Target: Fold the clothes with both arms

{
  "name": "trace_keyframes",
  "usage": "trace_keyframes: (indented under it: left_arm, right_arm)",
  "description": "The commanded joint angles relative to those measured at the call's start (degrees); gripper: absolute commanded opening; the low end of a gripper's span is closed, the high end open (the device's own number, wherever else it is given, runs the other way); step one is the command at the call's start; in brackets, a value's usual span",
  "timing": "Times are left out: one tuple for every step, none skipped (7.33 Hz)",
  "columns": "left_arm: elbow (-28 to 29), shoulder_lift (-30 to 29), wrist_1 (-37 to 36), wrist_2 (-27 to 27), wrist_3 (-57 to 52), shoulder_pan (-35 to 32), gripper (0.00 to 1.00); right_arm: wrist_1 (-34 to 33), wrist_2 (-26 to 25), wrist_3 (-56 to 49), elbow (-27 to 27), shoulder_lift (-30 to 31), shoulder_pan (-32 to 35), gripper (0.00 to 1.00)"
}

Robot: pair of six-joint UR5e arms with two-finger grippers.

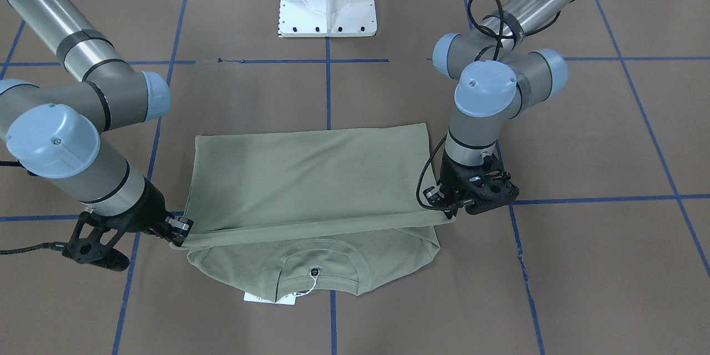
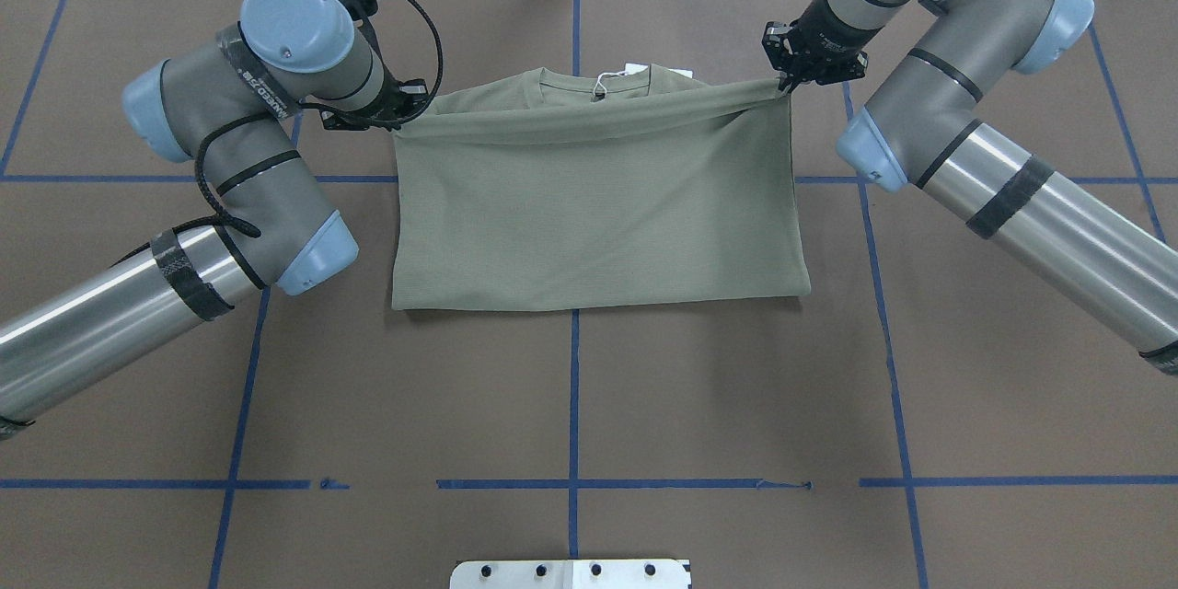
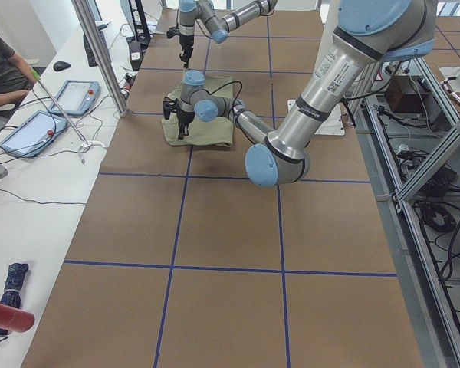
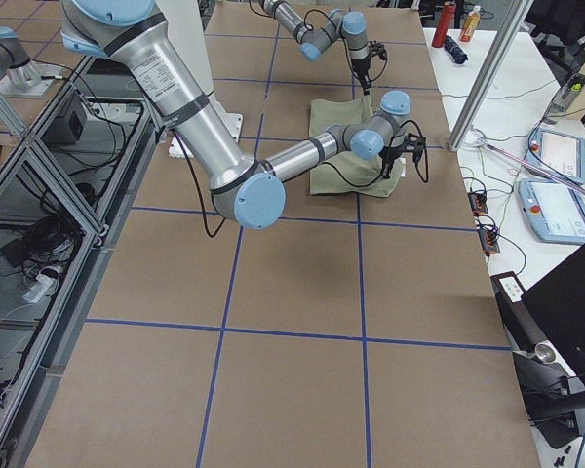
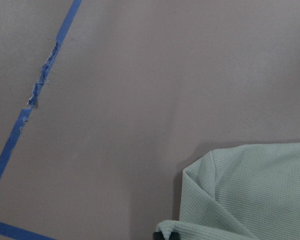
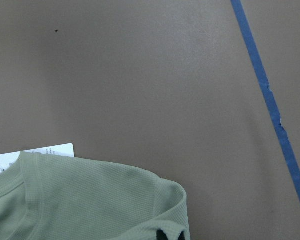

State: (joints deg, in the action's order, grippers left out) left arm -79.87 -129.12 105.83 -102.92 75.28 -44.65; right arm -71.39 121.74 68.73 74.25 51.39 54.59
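shirt doubled over, both grippers clamped on its corners

shirt [image 1: 310,177] lies mid-table, well out from the white pedestal [image 1: 327,5], sage green, top layer folded over twd the collar [image 1: 317,259]. left gripper [image 1: 450,211] has its fingers closed on one corner of that layer's edge, right gripper [image 1: 178,233] closed on the opp corner. edge runs fairly taut btwn them, just short of the neckline. collar and shoulders poke out beyond it, flat on the brown table [image 1: 582,266]. white hang tag [image 1: 265,297] peeks from under the collar, its string [image 1: 311,284] running up to the neckline. wrist cams: fabric corners, bare tabletop and blue tape lines [image 5: 20,125], plus the tag and part of the collar in the right one.
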Motion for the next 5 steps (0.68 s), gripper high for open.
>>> trace_keyframes:
  left_arm:
    - [2.17, -1.48, 0.43, 0.09, -0.14, -0.61, 0.00]
    - [2.18, -1.92, 0.69, 0.09, -0.05, -0.61, 0.00]
    - [3.57, -2.88, 0.70, 0.09, 0.04, -0.53, 0.00]
    - [3.84, -3.68, 0.70, 0.09, -0.13, -0.52, 0.00]
    - [3.85, -3.95, 0.70, 0.09, -0.05, -0.52, 0.00]
  right_arm:
    - [0.64, -0.63, 0.00, -1.39, -0.68, 0.08, 0.00]
    - [0.64, -0.63, 0.00, -1.57, -0.85, 0.08, 0.00]
    - [0.64, -0.63, 0.00, -1.48, -1.03, -0.01, 0.00]
    - [0.73, -0.54, -0.09, -1.48, -1.03, -0.01, 0.00]
    - [0.73, -0.63, -0.09, -1.48, -1.12, -0.01, 0.27]
